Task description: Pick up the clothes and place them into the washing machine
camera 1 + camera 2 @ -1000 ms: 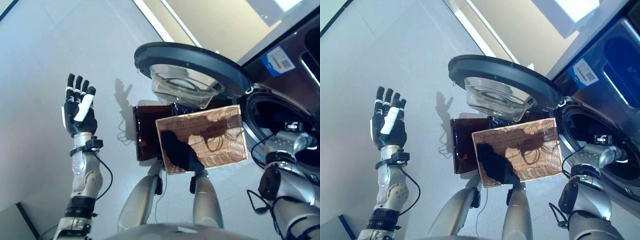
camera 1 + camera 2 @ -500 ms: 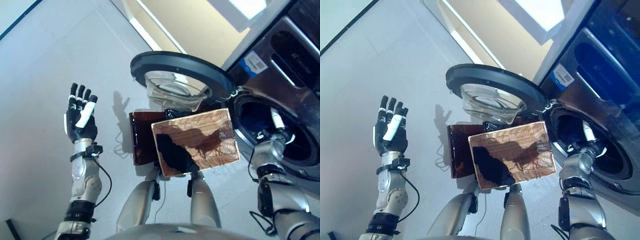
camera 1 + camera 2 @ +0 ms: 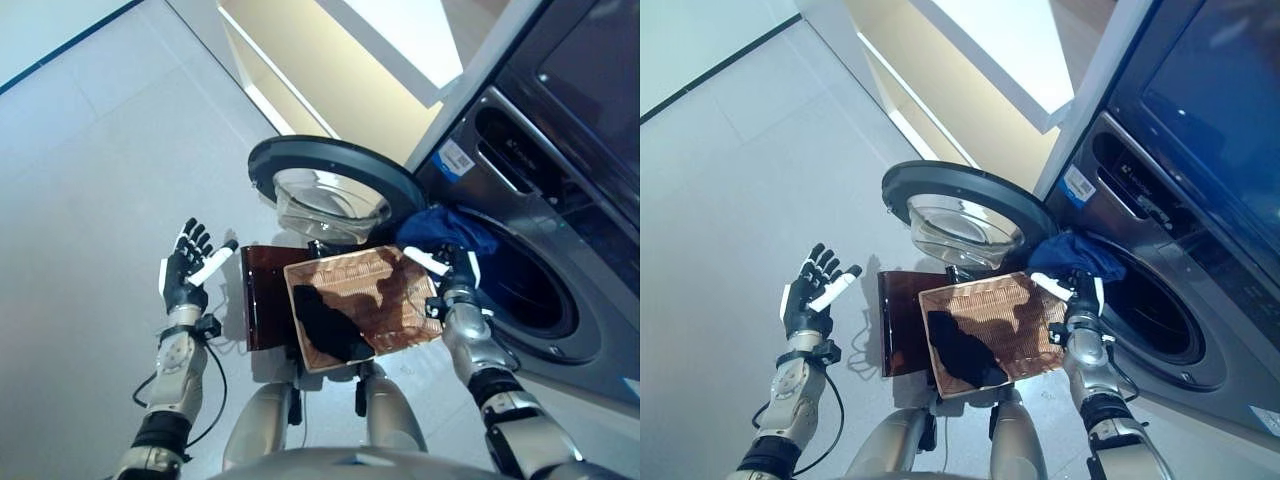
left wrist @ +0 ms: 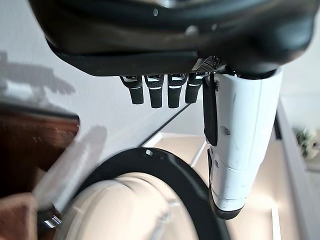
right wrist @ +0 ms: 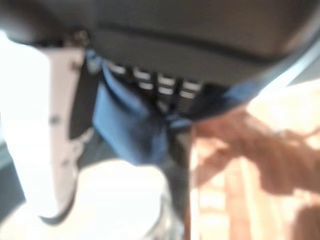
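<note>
Since a second ago your right robot hand [image 3: 455, 270] came out of the drum pinching blue clothes [image 3: 440, 228] at the washing machine [image 3: 560, 250] door opening. Push it deep before letting go; left robot hand [image 3: 185, 275] idles spread.

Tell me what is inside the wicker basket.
One dark garment lies in the wicker basket, at the end nearer the robot. The rest shows bare weave with shadows. Anything beneath that garment is covered.

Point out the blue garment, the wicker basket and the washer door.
blue garment [image 3: 445, 228]: left eye view, on its bunched middle above the right hand [image 3: 452, 272].
wicker basket [image 3: 395, 312]: left eye view, on its bare woven floor.
washer door [image 3: 902, 180]: right eye view, on its dark rim.
</note>
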Tool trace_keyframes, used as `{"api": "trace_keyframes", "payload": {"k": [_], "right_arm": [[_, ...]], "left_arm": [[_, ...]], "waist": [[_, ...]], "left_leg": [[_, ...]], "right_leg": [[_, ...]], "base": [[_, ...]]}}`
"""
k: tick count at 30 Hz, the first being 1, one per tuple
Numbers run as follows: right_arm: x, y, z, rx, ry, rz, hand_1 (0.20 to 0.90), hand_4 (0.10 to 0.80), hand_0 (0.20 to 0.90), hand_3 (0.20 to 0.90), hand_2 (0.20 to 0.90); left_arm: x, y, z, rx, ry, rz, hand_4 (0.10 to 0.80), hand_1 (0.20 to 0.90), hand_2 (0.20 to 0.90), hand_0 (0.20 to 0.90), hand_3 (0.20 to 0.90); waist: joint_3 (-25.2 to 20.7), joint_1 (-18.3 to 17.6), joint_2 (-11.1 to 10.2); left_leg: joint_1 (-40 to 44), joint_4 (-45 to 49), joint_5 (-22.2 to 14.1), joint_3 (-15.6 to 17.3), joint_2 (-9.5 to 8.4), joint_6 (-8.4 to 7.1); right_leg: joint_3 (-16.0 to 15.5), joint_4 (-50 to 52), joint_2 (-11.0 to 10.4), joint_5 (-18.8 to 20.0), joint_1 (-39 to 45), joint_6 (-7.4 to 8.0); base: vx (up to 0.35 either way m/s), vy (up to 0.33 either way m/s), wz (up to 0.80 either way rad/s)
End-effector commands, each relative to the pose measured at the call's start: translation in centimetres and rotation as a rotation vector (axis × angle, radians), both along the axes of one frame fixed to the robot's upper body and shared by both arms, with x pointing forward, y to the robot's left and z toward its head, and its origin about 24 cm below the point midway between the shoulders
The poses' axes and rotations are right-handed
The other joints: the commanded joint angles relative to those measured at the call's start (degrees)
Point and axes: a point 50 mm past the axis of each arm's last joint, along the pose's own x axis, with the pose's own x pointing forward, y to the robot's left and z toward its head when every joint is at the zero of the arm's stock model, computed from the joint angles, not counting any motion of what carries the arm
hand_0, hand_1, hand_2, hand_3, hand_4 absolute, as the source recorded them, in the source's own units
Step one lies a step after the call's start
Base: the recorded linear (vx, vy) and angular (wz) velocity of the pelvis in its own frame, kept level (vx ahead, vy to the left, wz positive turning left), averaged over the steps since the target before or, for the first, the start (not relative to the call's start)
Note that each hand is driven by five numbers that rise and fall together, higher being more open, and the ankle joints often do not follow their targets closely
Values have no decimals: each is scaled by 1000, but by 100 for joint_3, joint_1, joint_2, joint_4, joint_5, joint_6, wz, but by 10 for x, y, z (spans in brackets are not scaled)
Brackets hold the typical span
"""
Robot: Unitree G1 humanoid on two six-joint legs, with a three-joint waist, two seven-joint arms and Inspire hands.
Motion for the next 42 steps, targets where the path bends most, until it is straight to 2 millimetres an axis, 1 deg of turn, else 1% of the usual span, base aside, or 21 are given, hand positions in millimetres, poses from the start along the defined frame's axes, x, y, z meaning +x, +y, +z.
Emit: {"api": "trace_keyframes", "payload": {"k": [1, 4, 5, 6, 7, 8, 10, 11, 13, 14, 16, 18, 19, 20, 21, 25, 31, 36, 38, 39, 42], "right_arm": [[4, 2, 22, -47, -140, 76, 900, 800, 900, 900, 900], [2, 3, 22, -38, -148, 97, 900, 800, 900, 900, 900], [1, 5, 21, -29, -147, 111, 900, 800, 900, 900, 900], [1, 4, 21, -28, -147, 110, 900, 800, 900, 900, 900], [0, 9, 17, -41, -131, 145, 900, 800, 900, 900, 900], [0, 9, 17, -41, -131, 145, 900, 800, 900, 900, 900], [1, 15, 15, -85, -114, 185, 900, 800, 900, 900, 900], [2, 15, 15, -85, -114, 185, 900, 800, 900, 900, 900], [4, 21, 11, -77, -101, 184, 900, 800, 900, 900, 900], [4, 21, 11, -77, -102, 183, 900, 800, 900, 900, 900], [8, 28, 11, -31, -105, 182, 900, 800, 900, 900, 900], [10, 30, 12, -31, -110, 187, 900, 800, 900, 900, 900], [11, 31, 14, 16, -129, 168, 900, 800, 900, 900, 900], [11, 30, 14, 16, -129, 168, 900, 800, 900, 900, 900], [10, 28, 11, 61, -123, 133, 900, 800, 900, 900, 900], [7, 19, 8, 74, -122, 51, 900, 800, 900, 900, 900], [0, 4, 14, 11, -159, -25, 900, 800, 900, 900, 900], [-8, -20, 13, 42, -188, -263, 900, 800, 900, 900, 900], [-9, -24, 13, 38, -192, -304, 900, 800, 900, 900, 900], [-7, -28, 17, 40, -212, -383, 900, 800, 900, 900, 900], [-8, -34, 15, 20, -196, -458, 900, 800, 900, 900, 900]], "left_arm": [[7, 25, 26, 354, -70, -38, 800, 900, 900, 900, 900], [11, 30, 28, 563, -40, -93, 800, 900, 900, 900, 900], [13, 29, 32, 673, -43, -132, 800, 900, 900, 900, 900], [13, 29, 32, 674, -43, -132, 800, 900, 900, 900, 900], [14, 29, 28, 762, -18, -171, 800, 900, 900, 900, 900], [14, 29, 28, 763, -18, -171, 800, 900, 900, 900, 900], [15, 27, 27, 913, -16, -213, 800, 900, 900, 900, 900], [16, 27, 27, 914, -16, -213, 800, 900, 900, 900, 900], [17, 22, 26, 1090, -32, -268, 800, 900, 900, 900, 900], [17, 21, 26, 1092, -33, -268, 800, 900, 900, 900, 900], [19, 17, 27, 1179, -57, -325, 800, 900, 900, 900, 900], [19, 17, 25, 1171, -45, -339, 800, 900, 900, 900, 900], [19, 15, 26, 1136, -57, -322, 800, 900, 900, 900, 900], [19, 15, 27, 1136, -57, -322, 800, 900, 900, 900, 900], [19, 14, 26, 1109, -55, -312, 800, 900, 900, 900, 900], [17, 17, 23, 1050, -38, -275, 800, 900, 900, 900, 900], [15, 23, 24, 1016, -34, -219, 800, 900, 900, 900, 900], [13, 29, 23, 1001, -27, -155, 800, 900, 900, 900, 900], [13, 29, 24, 1006, -34, -146, 800, 900, 900, 900, 900], [13, 29, 24, 1012, -42, -131, 800, 900, 900, 900, 900], [13, 28, 26, 1015, -54, -123, 800, 900, 900, 900, 900]], "waist": [[-536, 72, -227], [-546, 67, -230], [-540, 69, -234], [-540, 71, -235], [-534, 73, -236], [-536, 75, -236], [-512, 75, -243], [-515, 78, -244], [-508, 81, -249], [-508, 85, -252], [-496, 84, -257], [-493, 88, -259], [-478, 78, -261], [-480, 79, -261], [-483, 74, -263], [-492, 62, -259], [-501, 18, -254], [-462, -10, -211], [-449, -7, -195], [-428, -9, -165], [-396, 2, -133]], "left_leg": [[102, 207, -565, 63, -158, -343], [78, 213, -555, 52, -139, -354], [62, 213, -550, 45, -135, -353], [61, 214, -550, 46, -136, -353], [35, 226, -546, 47, -130, -351], [32, 228, -547, 47, -130, -351], [-32, 257, -541, 49, -111, -348], [-38, 259, -542, 49, -111, -348], [-78, 269, -544, 53, -99, -347], [-81, 270, -545, 55, -98, -347], [-129, 290, -553, 61, -99, -335], [-151, 303, -556, 68, -99, -331], [-169, 315, -553, 81, -94, -326], [-171, 317, -553, 82, -94, -326], [-167, 315, -553, 81, -97, -323], [-162, 328, -576, 97, -94, -320], [-179, 311, -584, 106, -93, -319], [-222, 299, -582, 113, -112, -305], [-226, 297, -583, 120, -117, -305], [-242, 300, -582, 132, -126, -300], [-250, 291, -581, 149, -138, -294]], "right_leg": [[-19, -249, 84, 27, 54, -33], [-31, -267, 87, 20, 45, -30], [-39, -274, 89, 25, 31, -28], [-39, -274, 89, 25, 30, -28], [-41, -278, 93, 29, 6, -26], [-41, -278, 93, 29, 2, -26], [-49, -261, 95, 25, -53, -27], [-48, -259, 95, 24, -60, -27], [-44, -243, 110, 19, -98, -32], [-42, -241, 110, 18, -101, -33], [-27, -242, 121, 28, -149, -28], [-21, -234, 122, 32, -174, -26], [-7, -210, 123, 34, -205, -31], [-6, -207, 123, 34, -209, -31], [-3, -202, 124, 36, -212, -33], [18, -184, 133, 19, -219, -42], [32, -196, 127, 25, -240, -37], [43, -214, 115, 48, -284, -25], [44, -211, 112, 51, -293, -22], [48, -206, 106, 56, -308, -14], [51, -203, 104, 60, -325, -10]], "base": [[0, 0, 0], [0, 0, 0], [0, 0, 0], [-31, -8, 0], [0, 0, 0], [0, 0, 0], [0, 0, 0], [0, 0, 0], [0, 0, 0], [0, 0, 0], [-17, 5, -6], [-13, 9, -6], [-8, 12, -5], [2, 11, -4], [17, 9, -4], [15, 13, -4], [2, 3, -1], [10, 17, -4], [0, 0, 0], [0, 0, 0], [9, 23, -3]]}}
